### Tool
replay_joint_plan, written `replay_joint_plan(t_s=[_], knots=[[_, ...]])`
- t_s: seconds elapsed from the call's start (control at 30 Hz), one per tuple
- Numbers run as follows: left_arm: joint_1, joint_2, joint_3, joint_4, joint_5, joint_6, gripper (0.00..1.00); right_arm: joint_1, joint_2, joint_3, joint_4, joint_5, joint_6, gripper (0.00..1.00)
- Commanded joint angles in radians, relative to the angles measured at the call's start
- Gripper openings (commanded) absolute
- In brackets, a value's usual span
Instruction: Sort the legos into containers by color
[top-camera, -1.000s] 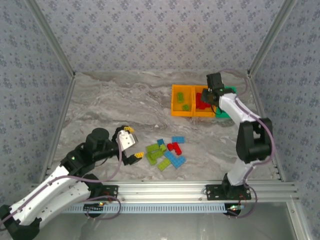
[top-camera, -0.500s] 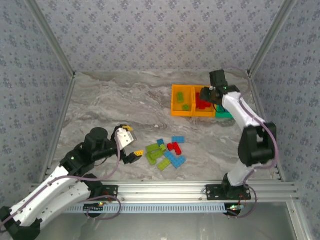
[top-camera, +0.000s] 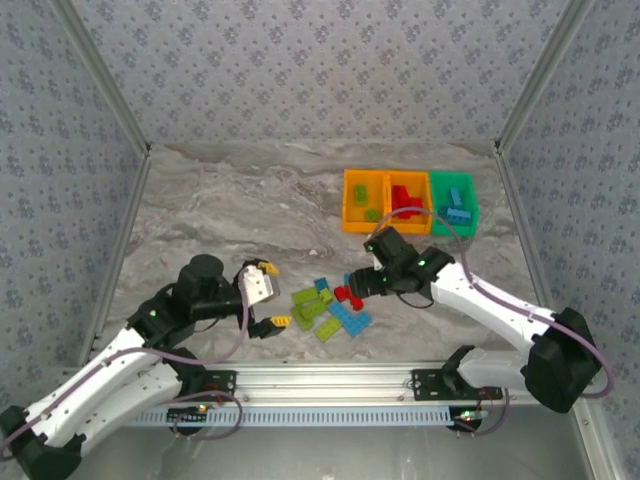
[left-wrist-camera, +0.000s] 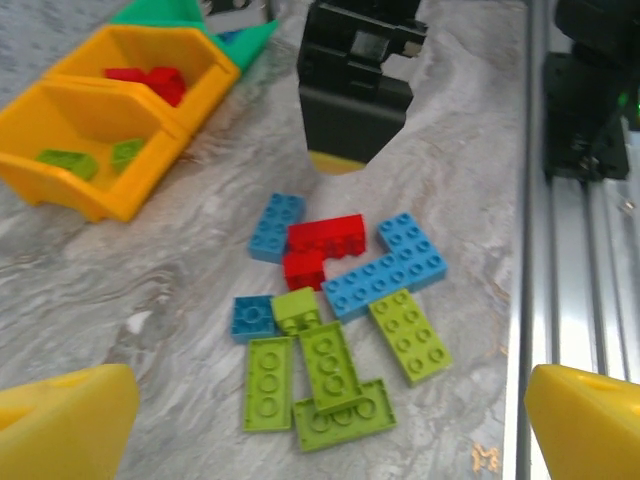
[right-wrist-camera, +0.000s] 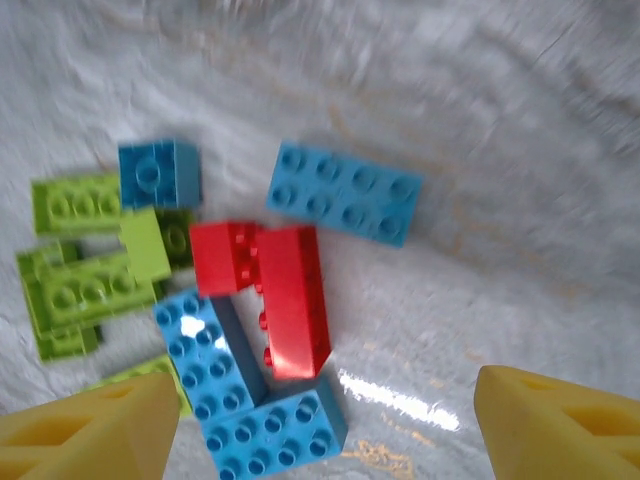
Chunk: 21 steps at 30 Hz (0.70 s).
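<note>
Swinging off the bins at the far right corner since a second ago, the right claw (top-camera: 360, 283) now hangs over the legos (top-camera: 330, 305) near the middle of the table's (top-camera: 220, 200) near edge. Its jaws, narrow then, stand wide with nothing between them. We see its fingertips (right-wrist-camera: 90, 425) spread either side of two red bricks (right-wrist-camera: 275, 285). The left claw (top-camera: 270, 296) sits just left of the same pile, also wide and empty, barely shifted

Sorted so far, we judge: green in the left orange bin (top-camera: 365, 229), red in the middle orange bin (top-camera: 408, 230), blue in the green bin (top-camera: 474, 205). About a dozen legos lie loose

What could go wrong, as we see it:
- The two reds touch each other and blue bricks (right-wrist-camera: 215, 360) lie against them, so a wide close may catch two at once, or drag a blue along into the red bin
- One red seems tipped on its side, studs facing sideways, so the grip may slip and flick it away
- Both claws crowd one small pile; if they go down together they may knock each other or scatter bricks toward the rail (top-camera: 330, 378) at the near edge
- The right wrist view is blurred, so we cannot tell how high that claw hangs above the bricks, and a misjudged drop could press a fingertip onto a brick
</note>
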Motion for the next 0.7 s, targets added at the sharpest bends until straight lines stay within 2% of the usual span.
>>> replay_joint_plan(t_s=[0.0, 0.3, 0.47, 0.6, 0.67], knots=[[-0.012, 0.043, 0.002, -0.051, 0.104, 0.089, 0.99, 0.014, 0.075, -0.016, 0.021, -0.040, 0.010, 0.81], [-0.039, 0.055, -0.007, -0.088, 0.051, 0.110, 0.99, 0.030, 0.288, -0.008, 0.150, -0.079, -0.007, 0.59], [-0.040, 0.033, -0.015, -0.078, 0.013, 0.113, 0.99, 0.032, 0.331, -0.029, 0.194, -0.072, 0.016, 0.49], [-0.039, 0.021, -0.017, -0.069, 0.001, 0.111, 0.99, 0.033, 0.336, -0.032, 0.182, -0.048, 0.025, 0.35], [-0.040, 0.014, -0.020, -0.065, -0.007, 0.111, 0.99, 0.032, 0.311, -0.033, 0.173, -0.035, 0.025, 0.33]])
